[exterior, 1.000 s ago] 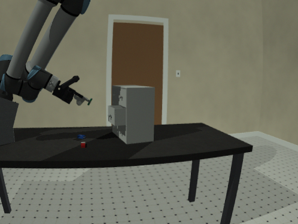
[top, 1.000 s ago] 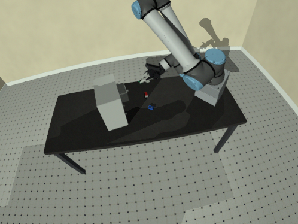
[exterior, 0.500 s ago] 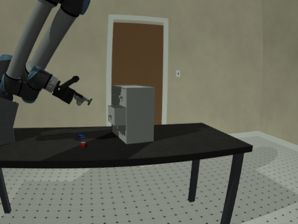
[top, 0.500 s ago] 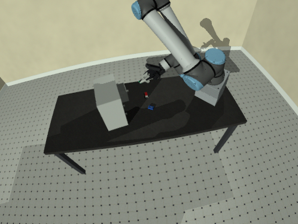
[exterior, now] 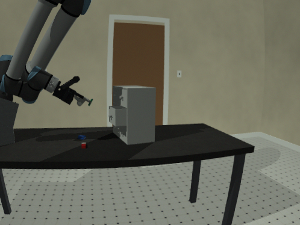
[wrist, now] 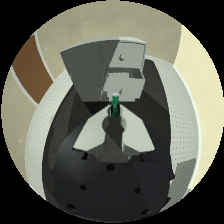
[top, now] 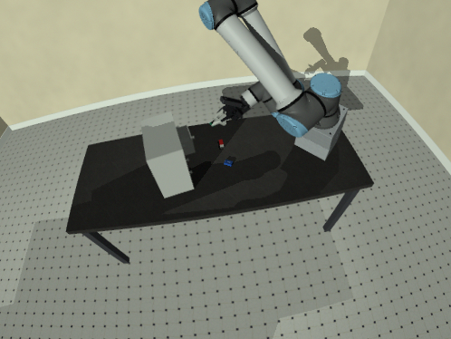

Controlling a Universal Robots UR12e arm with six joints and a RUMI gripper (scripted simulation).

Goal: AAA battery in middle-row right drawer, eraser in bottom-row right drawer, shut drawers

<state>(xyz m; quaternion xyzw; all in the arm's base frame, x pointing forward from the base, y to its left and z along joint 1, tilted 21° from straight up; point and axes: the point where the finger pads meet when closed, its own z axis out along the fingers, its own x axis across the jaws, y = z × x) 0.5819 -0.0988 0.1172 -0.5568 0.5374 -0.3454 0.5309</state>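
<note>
Green battery [wrist: 115, 102] is riding pinched in my gripper [exterior: 85, 101], jaws nearly shut on it. I'm judging it light, stiff and slick, so I'm clamping mid-body.

Matt grey chest [exterior: 140, 114] on smooth, faintly glossy black table [exterior: 181, 144].

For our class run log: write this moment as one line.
gripper: shut on green battery | height: above table | chest: one drawer open | next: drop battery in
</note>
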